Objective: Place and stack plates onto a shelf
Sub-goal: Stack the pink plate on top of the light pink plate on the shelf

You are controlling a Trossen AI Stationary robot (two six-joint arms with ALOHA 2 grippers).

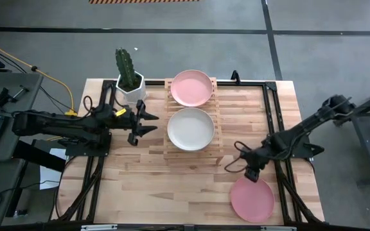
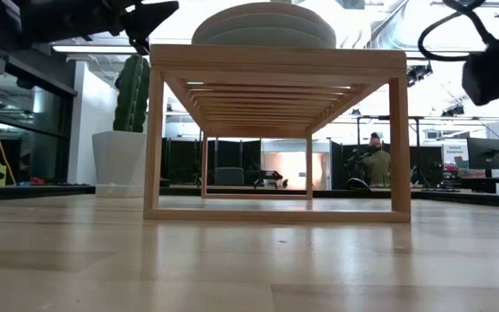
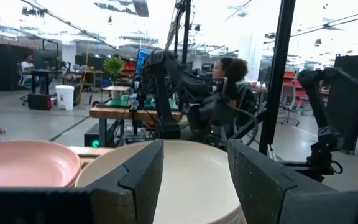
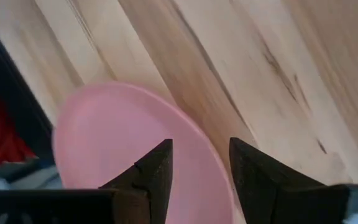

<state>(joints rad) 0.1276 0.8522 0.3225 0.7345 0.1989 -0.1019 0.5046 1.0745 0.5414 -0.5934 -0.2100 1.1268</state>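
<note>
On the shelf (image 1: pixel 192 153): two stacks, pink-topped plate (image 1: pixel 192 87) far, pale-topped plate (image 1: pixel 190 128) near. On the table, near right: one pink plate (image 1: pixel 252 199), not yet shelved. Right gripper (image 1: pixel 254 172) above it, jaws apart, empty. Left gripper (image 1: pixel 148 122) left of shelf, open, empty.

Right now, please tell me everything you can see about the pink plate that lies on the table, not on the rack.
The pink plate is round, shallow and matte, with a low raised rim. It lies flat and right way up on the wooden table, near the front right corner, apart from the rack. Nothing is stacked on it. The right gripper is just above its far edge, fingers open on either side of the rim, not closed on it.
</note>
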